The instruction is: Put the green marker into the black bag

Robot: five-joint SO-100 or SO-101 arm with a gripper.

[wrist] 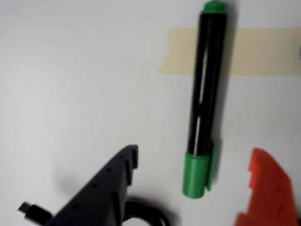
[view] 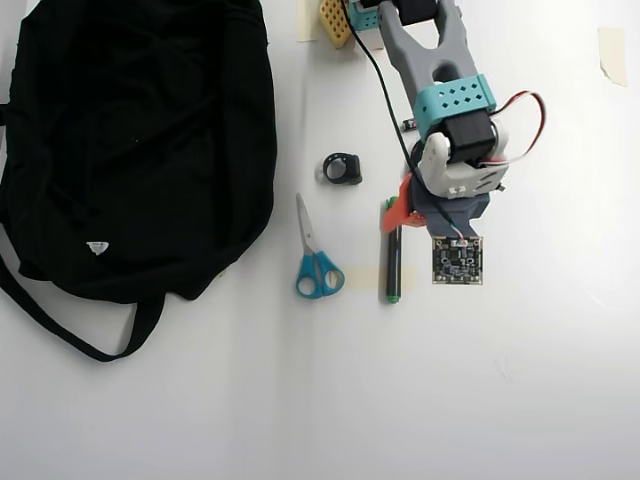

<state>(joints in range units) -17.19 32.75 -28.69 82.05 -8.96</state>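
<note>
The green marker (wrist: 203, 94) lies flat on the white table, its green cap toward me in the wrist view and its small green end far. My gripper (wrist: 194, 155) is open, its dark finger (wrist: 110, 183) left of the cap and its orange finger (wrist: 268, 188) right of it; neither touches the marker. From overhead, the gripper (view: 418, 212) hovers over the cap end of the marker (view: 393, 265). The black bag (view: 130, 140) lies far to the left, its straps trailing toward the lower left.
Blue-handled scissors (view: 315, 262) lie left of the marker. A small black coiled item (view: 343, 168) sits above the scissors. A small battery (view: 408, 124) lies beside the arm. A strip of beige tape (wrist: 263, 52) runs under the marker.
</note>
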